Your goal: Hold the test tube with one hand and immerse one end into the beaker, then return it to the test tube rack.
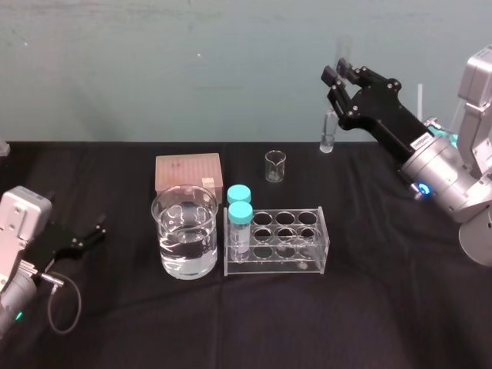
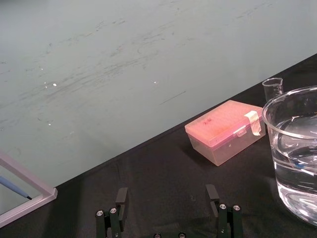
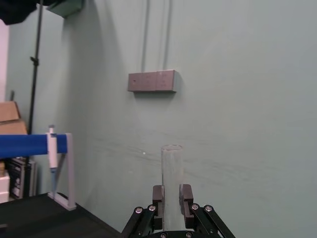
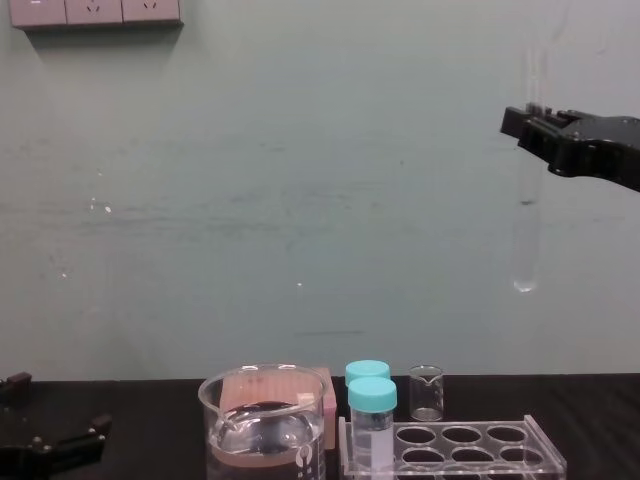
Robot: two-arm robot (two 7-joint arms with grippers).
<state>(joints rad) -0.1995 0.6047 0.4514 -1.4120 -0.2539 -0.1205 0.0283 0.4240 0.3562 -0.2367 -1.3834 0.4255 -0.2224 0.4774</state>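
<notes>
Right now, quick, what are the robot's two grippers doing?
Left gripper: open, holding nothing, parked low on the left.
Right gripper: shut on the test tube, raised high.

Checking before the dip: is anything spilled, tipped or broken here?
Nothing stands out. Beaker and rack stand level, nothing spilled; the right gripper holds the test tube upright above the table. Left gripper rests at left.
</notes>
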